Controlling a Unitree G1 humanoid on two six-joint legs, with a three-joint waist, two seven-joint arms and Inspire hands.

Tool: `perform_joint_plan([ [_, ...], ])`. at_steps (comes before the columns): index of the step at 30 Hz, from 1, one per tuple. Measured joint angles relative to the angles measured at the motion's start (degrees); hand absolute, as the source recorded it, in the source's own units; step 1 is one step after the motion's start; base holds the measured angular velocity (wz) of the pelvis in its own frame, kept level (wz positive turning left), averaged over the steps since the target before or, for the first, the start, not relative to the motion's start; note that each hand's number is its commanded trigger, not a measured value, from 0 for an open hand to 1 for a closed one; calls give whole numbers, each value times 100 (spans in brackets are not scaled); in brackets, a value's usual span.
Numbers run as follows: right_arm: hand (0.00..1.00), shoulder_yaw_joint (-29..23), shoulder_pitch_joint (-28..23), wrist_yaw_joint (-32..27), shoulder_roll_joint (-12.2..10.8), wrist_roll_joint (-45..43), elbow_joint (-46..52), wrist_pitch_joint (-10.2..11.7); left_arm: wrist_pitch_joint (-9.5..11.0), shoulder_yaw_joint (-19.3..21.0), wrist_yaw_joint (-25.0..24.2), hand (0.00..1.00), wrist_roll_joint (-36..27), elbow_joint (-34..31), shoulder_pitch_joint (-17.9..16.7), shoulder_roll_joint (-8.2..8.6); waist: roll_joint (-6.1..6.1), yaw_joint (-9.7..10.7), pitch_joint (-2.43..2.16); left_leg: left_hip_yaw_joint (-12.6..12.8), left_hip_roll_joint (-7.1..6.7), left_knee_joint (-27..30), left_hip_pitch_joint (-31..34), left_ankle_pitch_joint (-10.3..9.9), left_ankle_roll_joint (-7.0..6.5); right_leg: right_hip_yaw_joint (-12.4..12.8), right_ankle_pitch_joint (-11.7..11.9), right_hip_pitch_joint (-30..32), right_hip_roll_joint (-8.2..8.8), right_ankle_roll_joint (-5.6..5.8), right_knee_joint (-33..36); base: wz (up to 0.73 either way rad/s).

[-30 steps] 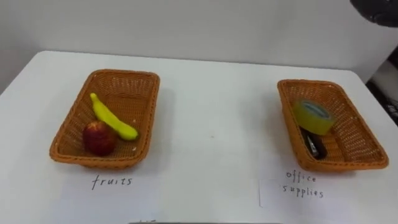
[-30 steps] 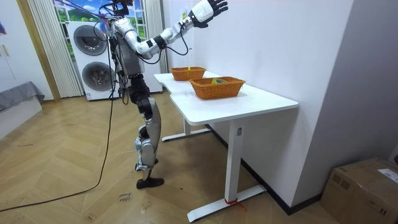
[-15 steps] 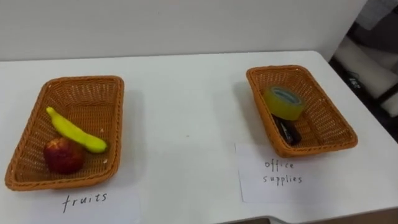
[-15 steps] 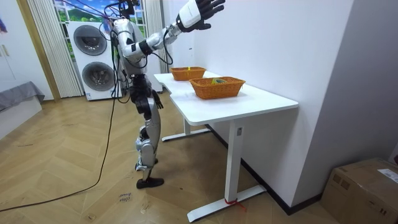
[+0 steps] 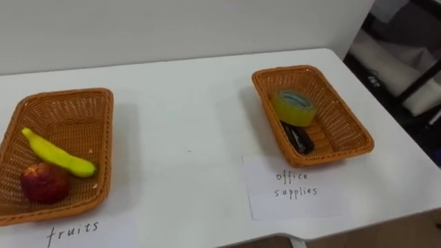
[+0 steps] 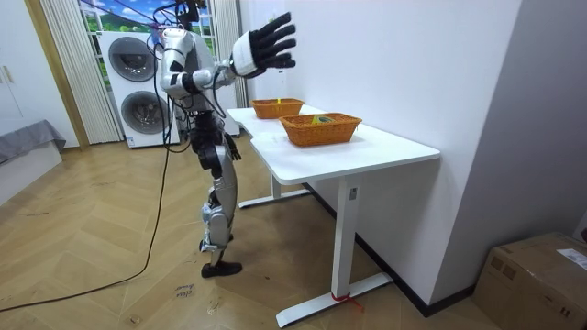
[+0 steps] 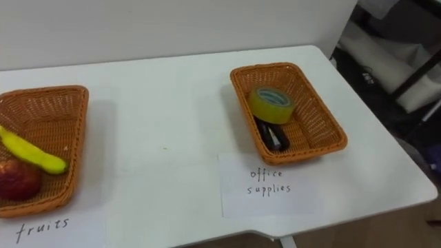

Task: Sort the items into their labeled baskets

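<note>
- One banana point(image 5: 58, 157) lies slantwise in the fruit basket point(image 5: 65, 95), with one red apple point(image 5: 44, 182) just in front of it and touching its underside.
- One yellow roll of tape point(image 5: 293, 107) rests tilted in the back half of the office basket point(image 5: 357, 136). One dark object point(image 5: 298, 138), too small to name, lies just in front of it on the basket floor.
- That makes four task items, two to each basket, and none lies loose on the tabletop point(image 5: 186, 117).
- The two wicker baskets are well apart. The fruit basket sits toward the tabletop's left edge, and the office basket sits toward the right edge, nearer the back right corner than the front.
- There are two hand-lettered paper labels, one in front of each basket along the front edge: the left label point(image 5: 76, 234) and the right label point(image 5: 293, 196).
- In the room view the robot stands upright at the long edge of the table, on the room view's left.
- Its right hand point(image 6: 262, 48) is raised high above and short of the tabletop, with the fingers spread wide. It holds nothing and touches nothing.
</note>
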State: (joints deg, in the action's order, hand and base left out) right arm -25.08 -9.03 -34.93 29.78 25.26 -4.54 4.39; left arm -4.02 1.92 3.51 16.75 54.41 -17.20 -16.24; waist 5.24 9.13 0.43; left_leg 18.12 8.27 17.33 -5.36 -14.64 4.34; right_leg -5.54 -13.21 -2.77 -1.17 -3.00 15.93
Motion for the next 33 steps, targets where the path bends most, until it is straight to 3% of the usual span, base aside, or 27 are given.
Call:
perform_joint_plan([
  [2, 0, 0, -32, -140, -146, -2, -238, 120, 32, -32, 48, 0, 0, -25, 44, 26, -48, 5, 8, -21, -1, -31, -31, 4, 6, 40, 4, -3, -19, -10, 0, -10],
  [5, 0, -51, -271, -337, -367, 37, -551, 174, 57, -39, 110, 0, -17, -6, 24, 166, -184, -15, -50, -22, -47, -117, -41, 15, 5, 81, 8, 70, -1, -4, 27, -11],
  [15, 0, -63, -695, -1079, -1353, 948, -1963, 274, 124, -25, 333, 0, -94, -45, -149, 236, -245, -23, -48, -118, -169, -411, -121, 105, -12, 182, 1, 154, -2, 23, -12, -6],
  [17, 0, 57, -742, -1093, -1430, 1029, -2396, 449, 204, -25, 398, 0, -96, 38, -185, 262, -295, -34, -61, -156, -187, -416, -141, 105, -12, 193, 1, 135, 6, 33, -30, -9],
  [20, 0, 343, -812, -1077, -1554, 1025, -3102, 479, 221, -35, 482, 0, -124, 118, -240, 304, -309, -74, -76, -118, -214, -519, -243, 104, -12, 242, -14, 108, 6, 58, -10, -7],
  [23, 0, 765, -1003, -989, -1724, 1027, -3377, 485, 217, -43, 487, 0, -150, 204, -252, 396, -388, -139, -68, -101, -223, -547, -290, 104, -13, 313, -19, 118, 0, 65, -11, -13],
  [27, 0, 882, -985, -757, -2068, 1019, -3906, 479, 227, -38, 488, 0, -150, 254, -234, 541, -444, -164, -54, -122, -240, -569, -347, 104, -13, 312, -38, 69, 12, 78, -3, -1],
  [31, 0, 1233, -923, -341, -2099, 961, -4321, 435, 218, -40, 471, 0, -148, 304, -234, 634, -455, -173, -46, -231, -260, -571, -362, 104, -13, 315, -37, 59, 21, 82, 5, 0],
  [33, 0, 1473, -839, 200, -2100, 709, -4671, 359, 215, -39, 415, 0, -17, 300, -236, 654, -444, -209, -40, -293, -267, -571, -365, 104, -13, 331, -36, 62, 14, 82, 5, 0],
])
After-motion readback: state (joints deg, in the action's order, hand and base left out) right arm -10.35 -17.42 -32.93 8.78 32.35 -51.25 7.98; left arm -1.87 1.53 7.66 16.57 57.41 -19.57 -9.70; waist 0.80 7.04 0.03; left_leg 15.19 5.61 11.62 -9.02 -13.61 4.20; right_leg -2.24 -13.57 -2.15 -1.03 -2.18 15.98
